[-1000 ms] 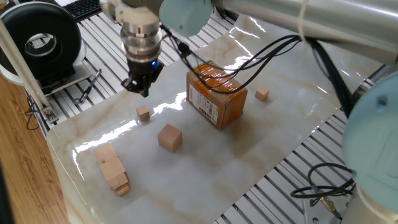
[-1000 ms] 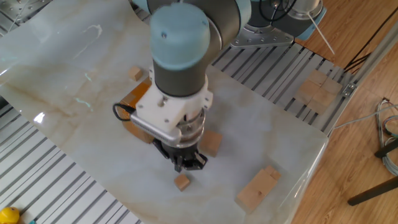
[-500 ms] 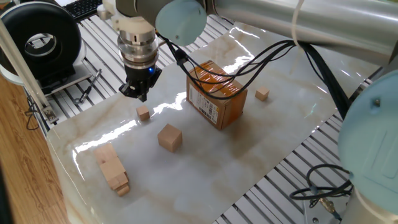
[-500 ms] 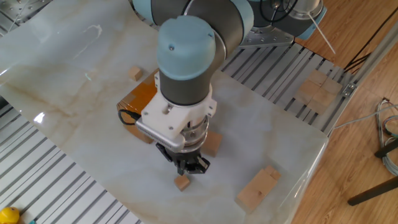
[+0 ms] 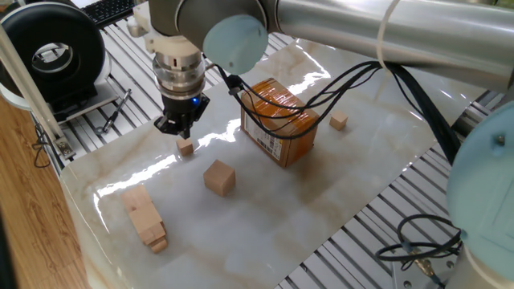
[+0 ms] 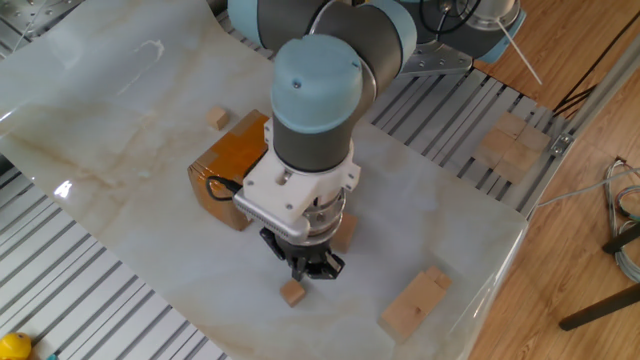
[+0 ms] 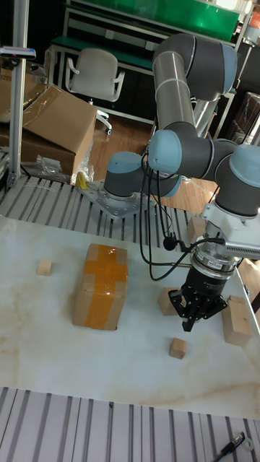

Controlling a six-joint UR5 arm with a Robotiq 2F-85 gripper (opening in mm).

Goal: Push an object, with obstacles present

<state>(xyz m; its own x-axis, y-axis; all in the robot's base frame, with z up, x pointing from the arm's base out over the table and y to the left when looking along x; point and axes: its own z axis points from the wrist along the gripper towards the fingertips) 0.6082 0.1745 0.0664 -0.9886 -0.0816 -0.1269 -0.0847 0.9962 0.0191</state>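
The object, a tiny tan wooden cube [image 5: 185, 147] [image 6: 292, 292] [image 7: 178, 348], lies on the marble table near its left side. My gripper [image 5: 177, 132] [image 6: 313, 271] [image 7: 189, 322] points straight down with its fingers shut and nothing held. Its tips hover just behind and slightly above the cube, very close to it. The obstacles are a brown taped cardboard box [image 5: 279, 120] [image 6: 230, 178] [image 7: 101, 285], a larger tan cube [image 5: 218, 177] [image 7: 168, 301], pale elongated blocks [image 5: 144, 217] [image 6: 415, 303] [image 7: 236, 320] and another tiny cube [image 5: 339, 121] [image 6: 218, 119] [image 7: 45, 267].
The table edge [image 5: 76, 201] runs close to the elongated blocks. Slotted aluminium rails [image 5: 120, 48] surround the marble slab. A black reel [image 5: 56, 52] sits at the back left. Spare wooden blocks [image 6: 505, 145] lie on the rails beyond the slab. The arm's cables [image 5: 321, 80] hang over the box.
My gripper has come down and moved toward the tiny cube, but only a little. The cube and the obstacles have not moved.
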